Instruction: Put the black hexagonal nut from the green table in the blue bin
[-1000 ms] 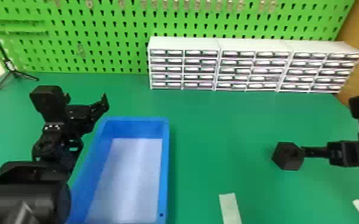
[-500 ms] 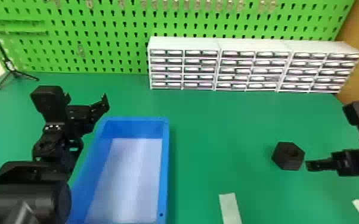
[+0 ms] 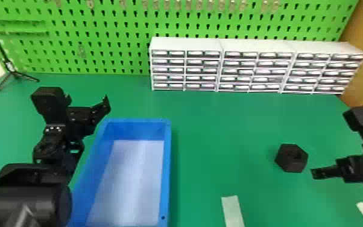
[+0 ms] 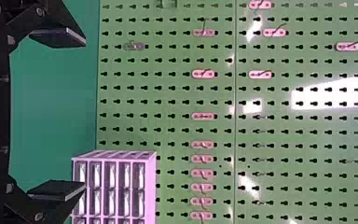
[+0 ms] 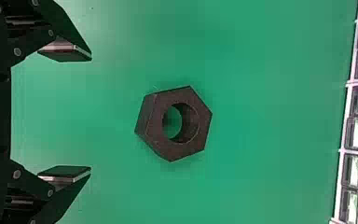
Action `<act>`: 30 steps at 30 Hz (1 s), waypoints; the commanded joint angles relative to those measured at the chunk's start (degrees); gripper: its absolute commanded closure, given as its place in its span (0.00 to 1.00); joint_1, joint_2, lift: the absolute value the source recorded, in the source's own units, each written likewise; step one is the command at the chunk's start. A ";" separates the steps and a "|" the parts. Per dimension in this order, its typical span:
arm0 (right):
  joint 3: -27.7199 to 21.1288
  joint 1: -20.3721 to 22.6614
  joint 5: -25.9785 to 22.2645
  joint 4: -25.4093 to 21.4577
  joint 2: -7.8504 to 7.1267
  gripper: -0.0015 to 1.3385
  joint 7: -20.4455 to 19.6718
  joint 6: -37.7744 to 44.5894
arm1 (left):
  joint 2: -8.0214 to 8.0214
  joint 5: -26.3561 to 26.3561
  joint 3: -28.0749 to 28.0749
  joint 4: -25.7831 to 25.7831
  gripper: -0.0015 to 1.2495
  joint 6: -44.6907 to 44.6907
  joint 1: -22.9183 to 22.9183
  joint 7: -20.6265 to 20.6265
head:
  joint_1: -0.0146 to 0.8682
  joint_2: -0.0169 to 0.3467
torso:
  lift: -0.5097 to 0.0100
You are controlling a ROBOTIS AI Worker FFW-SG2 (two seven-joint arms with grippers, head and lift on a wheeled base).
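My right gripper (image 3: 319, 173) is just right of the black hexagonal nut (image 3: 291, 158), which lies on the green table (image 3: 220, 126). In the right wrist view, the nut (image 5: 177, 123) sits beyond the spread fingertips of the right gripper (image 5: 91, 113), touched by neither, its hole facing the camera. The blue bin (image 3: 166, 169) stands left of the nut, with a pale, bare floor. My left gripper (image 3: 104, 105) is parked by the bin's back left corner. The left wrist view has the left gripper (image 4: 85, 114) open, nothing between its fingers.
White drawer cabinets (image 3: 187, 45) line the table's back, before a green pegboard (image 3: 123, 33). Light strips (image 3: 232, 211) lie near the front. A small black tripod (image 3: 15, 74) stands at the far left.
My right gripper has drawn back to the right, away from the nut, and come slightly lower in the head view. The nut, the bin and the left arm have kept their places.
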 commanded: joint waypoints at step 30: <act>0.01 -0.29 0.22 0.12 -0.04 0.31 0.18 -0.45 | 0.00 0.21 0.00 0.00 0.16 0.05 0.08 0.00 | 0.79 0.12 | 0.80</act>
